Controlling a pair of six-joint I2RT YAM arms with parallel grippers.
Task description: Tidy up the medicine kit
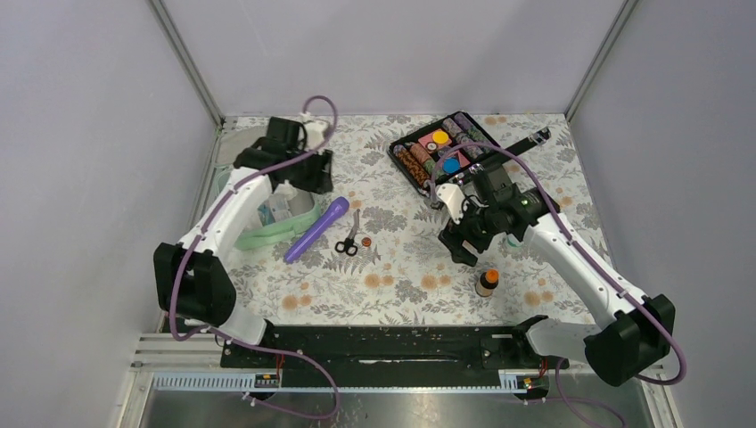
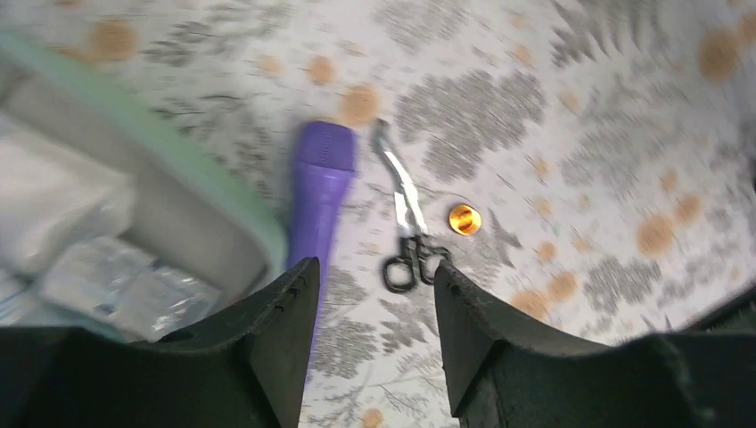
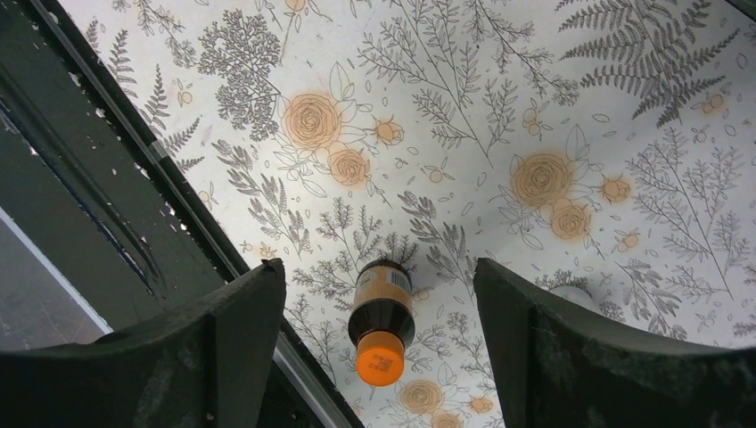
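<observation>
Fingers of the left gripper point(image 2: 374, 267) stand parted and empty beside the medicine kit point(image 1: 276, 236), seemingly open, at nine o'clock on the tabletop point(image 1: 401, 272). Right gripper point(image 3: 379, 266) fingers gape wide, empty, over a bottle point(image 3: 382, 305).

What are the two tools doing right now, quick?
Left tool: open, holding nothing.
Right tool: open, holding nothing.

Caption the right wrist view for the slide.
Right gripper, open and empty, hovers over a brown bottle with an orange cap on the floral tablecloth, black rail at left.
</observation>
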